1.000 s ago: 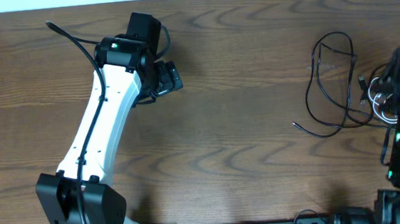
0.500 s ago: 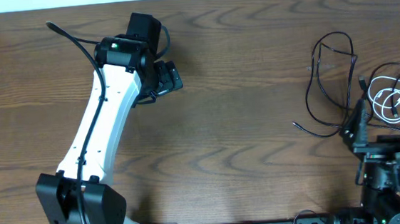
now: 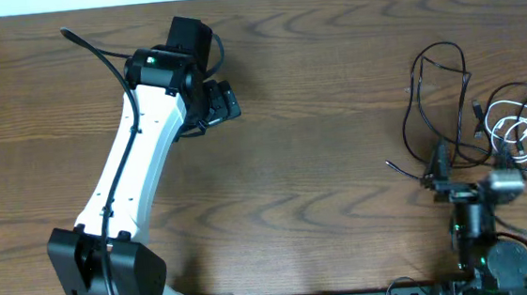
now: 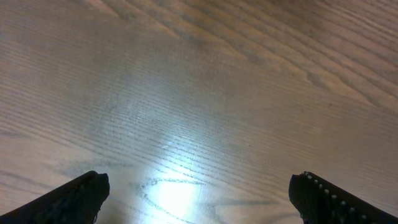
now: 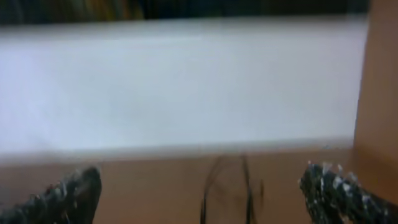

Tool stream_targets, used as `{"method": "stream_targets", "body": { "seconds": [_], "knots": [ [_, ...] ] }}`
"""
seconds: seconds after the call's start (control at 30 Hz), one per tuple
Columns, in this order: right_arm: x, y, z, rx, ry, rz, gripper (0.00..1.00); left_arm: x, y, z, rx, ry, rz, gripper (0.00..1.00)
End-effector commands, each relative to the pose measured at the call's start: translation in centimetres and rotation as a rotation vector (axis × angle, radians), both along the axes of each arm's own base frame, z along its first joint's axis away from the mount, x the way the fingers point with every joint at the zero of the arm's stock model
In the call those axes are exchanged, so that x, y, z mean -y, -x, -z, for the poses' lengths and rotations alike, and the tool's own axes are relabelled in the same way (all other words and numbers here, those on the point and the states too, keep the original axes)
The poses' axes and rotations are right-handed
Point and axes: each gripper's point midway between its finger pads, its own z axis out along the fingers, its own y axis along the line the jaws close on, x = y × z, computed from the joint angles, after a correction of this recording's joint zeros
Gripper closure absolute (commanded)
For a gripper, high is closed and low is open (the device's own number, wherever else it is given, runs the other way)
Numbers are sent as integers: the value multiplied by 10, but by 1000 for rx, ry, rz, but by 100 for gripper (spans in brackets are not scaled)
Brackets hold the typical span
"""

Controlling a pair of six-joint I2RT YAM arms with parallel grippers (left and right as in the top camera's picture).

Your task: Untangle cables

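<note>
Black cables (image 3: 411,126) and one white cable (image 3: 515,130): one loose heap, strands crossing, none laid apart. I judge the untangling not yet begun.

Right claw (image 3: 473,171): fingers wide apart, holding nothing. The heap lies just ahead of it.

Left claw (image 3: 220,102): apart, empty, above bare wooden surface (image 3: 321,162). The cables lie well apart from it, on the right claw's side.

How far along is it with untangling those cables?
Nothing looks done yet: the black cables lie in overlapping loops and cross the white cable at the right of the table. In hand: the right gripper is open at the pile's near edge, holding nothing. The left gripper is open over bare wood, far off. Left: separating every cable.
</note>
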Motion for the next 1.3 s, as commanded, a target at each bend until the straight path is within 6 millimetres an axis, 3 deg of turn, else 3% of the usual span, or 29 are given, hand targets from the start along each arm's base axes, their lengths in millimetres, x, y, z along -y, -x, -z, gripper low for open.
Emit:
{"method": "stream_targets", "body": {
  "seconds": [0.0, 0.03, 1.1, 1.2, 1.27],
  "knots": [
    [-1, -4, 45, -182, 6, 2, 1, -5, -1, -5, 16, -15, 1, 2],
    [-2, -3, 64, -260, 8, -1, 1, -5, -1, -5, 16, -15, 1, 2],
    [-1, -3, 63, -255, 15, 2, 1, -5, -2, -5, 17, -18, -1, 2],
    [-1, -3, 63, -255, 15, 2, 1, -5, 2, -19, 57, -7, 2, 2],
    [-1, -3, 63, -255, 15, 2, 1, -15, 4, -37, 118, -57, 39, 2]
  ]
}}
